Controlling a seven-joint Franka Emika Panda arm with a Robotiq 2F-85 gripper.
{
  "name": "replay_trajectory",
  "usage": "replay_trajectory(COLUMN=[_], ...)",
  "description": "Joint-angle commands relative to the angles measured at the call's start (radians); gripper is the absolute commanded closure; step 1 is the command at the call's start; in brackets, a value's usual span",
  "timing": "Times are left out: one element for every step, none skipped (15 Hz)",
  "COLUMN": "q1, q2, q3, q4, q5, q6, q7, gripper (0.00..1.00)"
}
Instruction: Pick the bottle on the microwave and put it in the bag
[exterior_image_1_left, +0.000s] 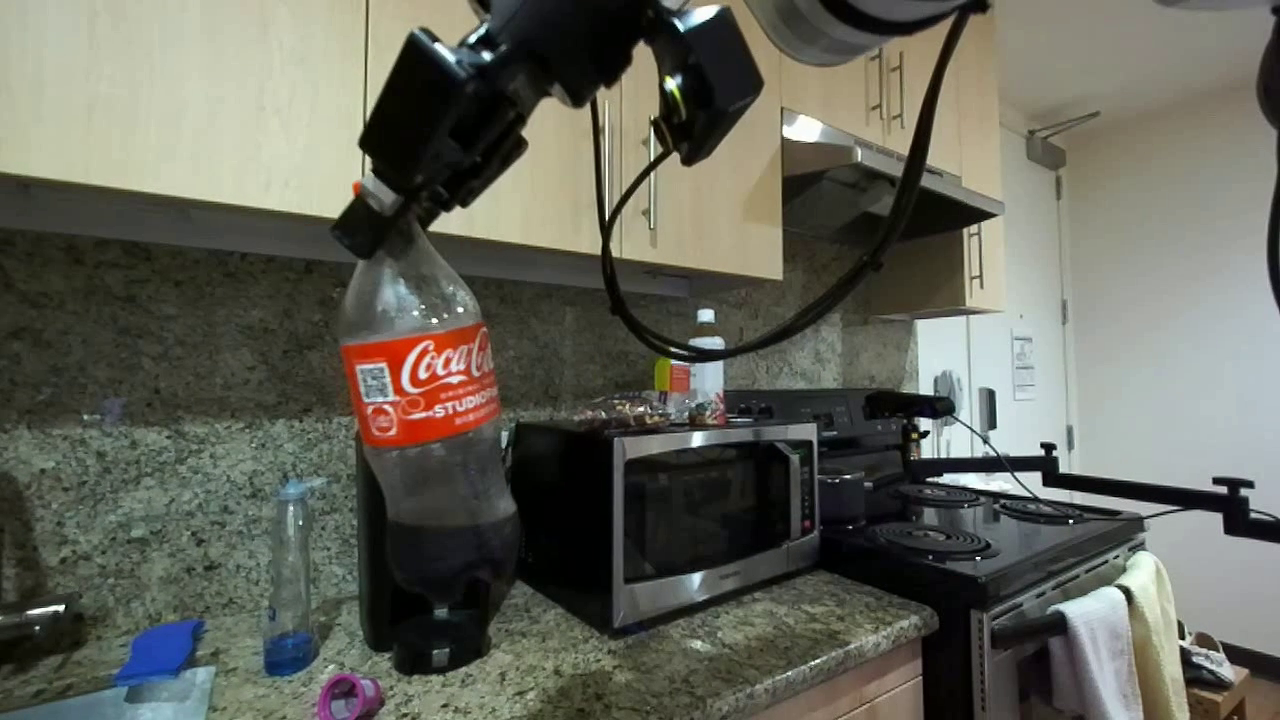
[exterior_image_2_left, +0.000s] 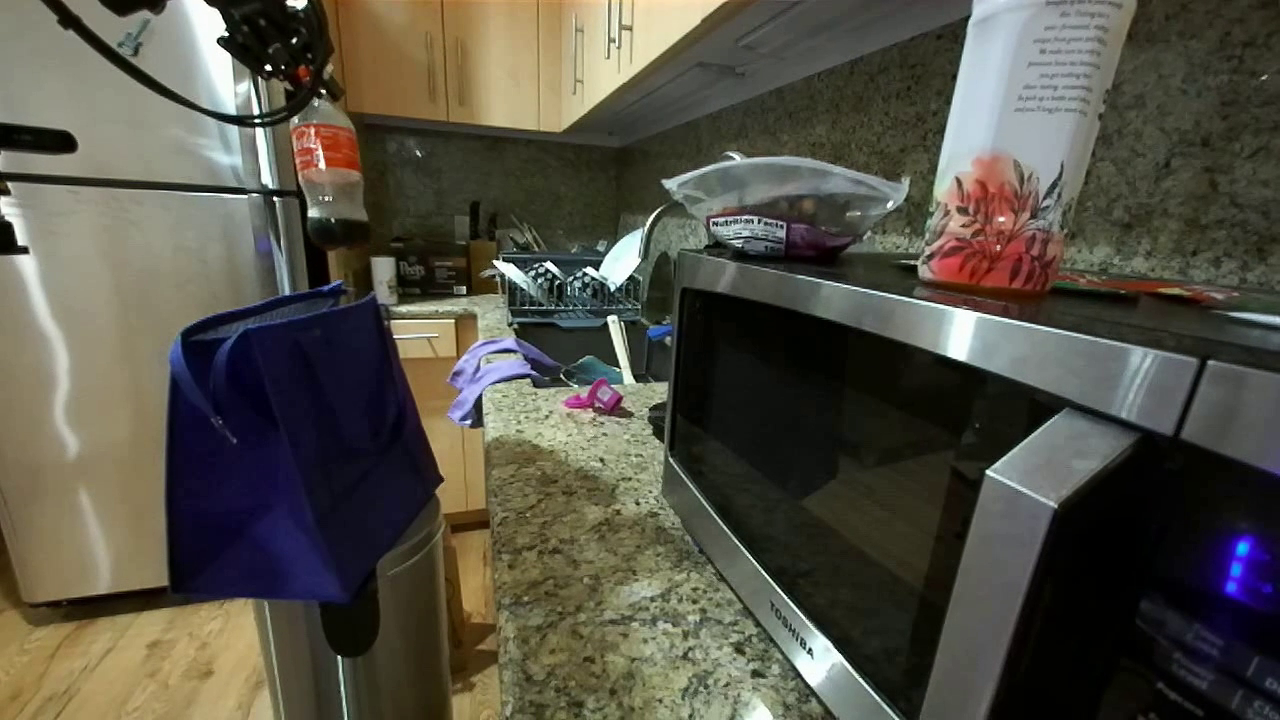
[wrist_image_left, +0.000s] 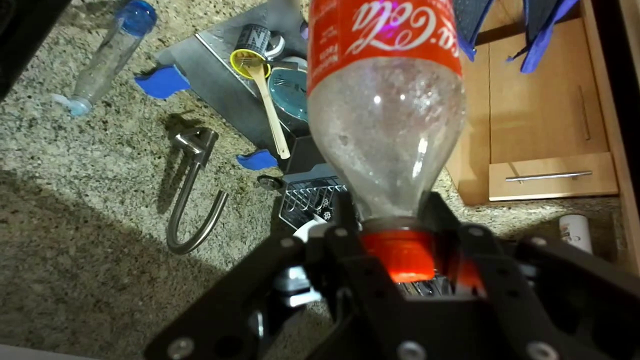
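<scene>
From the left in an exterior view, past a steel refrigerator, a blue bag stands open-topped on a steel bin, and higher up the Coca-Cola bottle, only partly full, hangs in the air a little tilted, its neck pinched by the tool; whether it is straight over the bag I cannot tell. Further right, a small pink cup lies on the granite table. Rightmost comes the microwave, carrying a plastic pouch and a white floral bottle on top.
</scene>
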Motion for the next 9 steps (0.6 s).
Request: replay_trajectory(q1=[0.029,0.047,0.063,0.083,0.096,0.101,0.108,0.107,0.109], q2=[0.017,0.044,0.071,0.098,0.121,0.14,0.159,0.178,0.199], q3=[-0.022,-0.032,-0.035,-0.041,-0.043,-0.041,-0.04,-0.035,-0.032], q4=[-0.016,-0.024,-0.03,-0.04,-0.047,-0.057,-0.062,-0.073,-0.076], q5=[0.075,0.133,0.185,0.253,0.309,0.344,0.39,0.424,0.46], q6=[0.085,0.143,0.184,0.223,0.245,0.251,0.258,0.267,0.272], q7=[-0.052,-0.087,-0.118,-0.161,-0.194,-0.21,-0.242,-0.261,-0.289], gripper=[0.88,0.88,0.88,0.88,0.88,0.88,0.88,0.88,0.88])
